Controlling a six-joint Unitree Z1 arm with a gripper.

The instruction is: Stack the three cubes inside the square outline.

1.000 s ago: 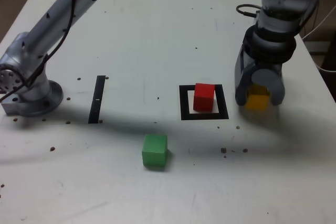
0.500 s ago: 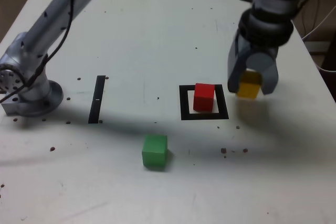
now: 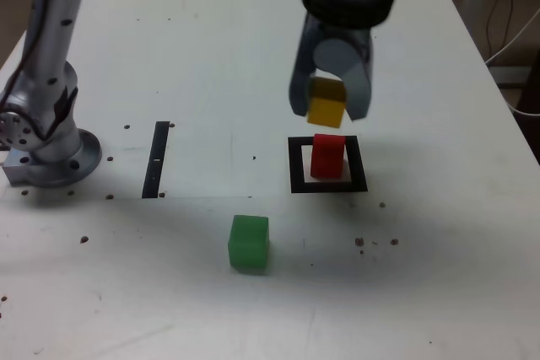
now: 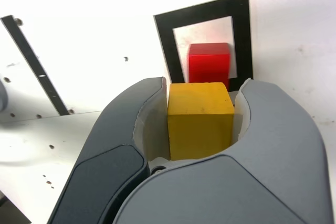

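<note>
Hand (image 3: pixel 330 107) pinching yellow cube (image 3: pixel 326 110) above red cube (image 3: pixel 327 156); green cube (image 3: pixel 249 243) only in exterior view.

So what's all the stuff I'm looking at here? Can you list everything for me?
red cube: one, red, standing inside the square outline.
yellow cube: one, yellow, held in the air above the red cube.
green cube: one, green, alone on the table, nearer the camera than the outline.
square outline: one, black frame with white centre, on the table.
black strip: one, thin, black, flat on the table towards the exterior view's left.
table: one, white, with small dark specks.
cable: pale, beyond the table's edge at the exterior view's right.
gripper: one, grey, clamped on the yellow cube.
arm base: one, silver, at the exterior view's left.
</note>
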